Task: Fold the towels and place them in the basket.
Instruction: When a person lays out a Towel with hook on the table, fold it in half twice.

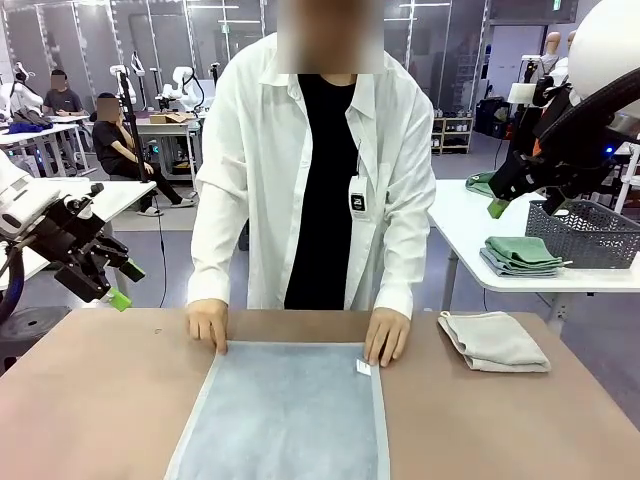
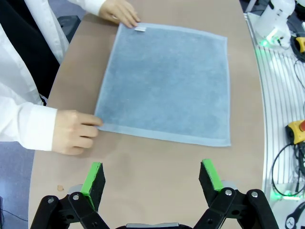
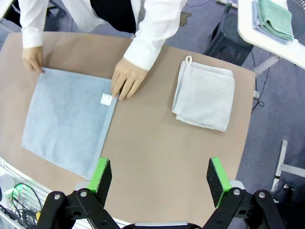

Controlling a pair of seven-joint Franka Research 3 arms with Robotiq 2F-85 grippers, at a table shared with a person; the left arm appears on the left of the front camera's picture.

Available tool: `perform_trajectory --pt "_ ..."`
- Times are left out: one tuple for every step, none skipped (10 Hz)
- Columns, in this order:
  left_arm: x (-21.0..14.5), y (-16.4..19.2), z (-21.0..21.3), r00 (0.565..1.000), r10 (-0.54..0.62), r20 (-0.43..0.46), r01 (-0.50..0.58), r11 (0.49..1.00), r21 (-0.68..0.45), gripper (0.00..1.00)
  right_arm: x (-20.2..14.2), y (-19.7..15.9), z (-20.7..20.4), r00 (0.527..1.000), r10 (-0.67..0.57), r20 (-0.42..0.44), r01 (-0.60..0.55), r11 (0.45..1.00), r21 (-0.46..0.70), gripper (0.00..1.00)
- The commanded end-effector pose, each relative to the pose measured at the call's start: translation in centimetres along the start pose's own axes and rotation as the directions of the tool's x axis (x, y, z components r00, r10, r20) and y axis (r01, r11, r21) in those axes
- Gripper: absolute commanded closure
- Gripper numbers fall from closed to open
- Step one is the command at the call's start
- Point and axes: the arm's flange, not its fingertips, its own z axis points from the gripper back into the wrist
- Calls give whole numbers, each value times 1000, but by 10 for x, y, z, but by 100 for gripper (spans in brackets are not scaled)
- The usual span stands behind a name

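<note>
Left wrist: blue-grey towel [image 2: 167,83] beyond claw [image 2: 151,166]

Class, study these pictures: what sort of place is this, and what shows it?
Probably a robotics lab or test workshop: a left gripper and right gripper hang open above the brown table, a white-coated person stands there, and more white tables stand beyond.
</note>
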Motion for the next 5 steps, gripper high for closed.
perform_trajectory --pt "0 0 0 1000 0 1 0 1000 0 0 2 1 0 1000 -8 2 8 1000 5 0" --pt "0 0 0 1000 0 1 0 1000 0 0 2 1 0 1000 -8 2 8 1000 5 0" --pt "0 0 0 1000 0 1 0 1000 0 0 2 1 0 1000 -8 2 8 1000 5 0" --pt "0 0 0 1000 0 1 0 1000 0 0 2 1 0 1000 -8 2 8 1000 5 0" --pt "0 0 0 1000 0 1 0 1000 0 0 2 1 0 1000 -8 2 8 1000 5 0"
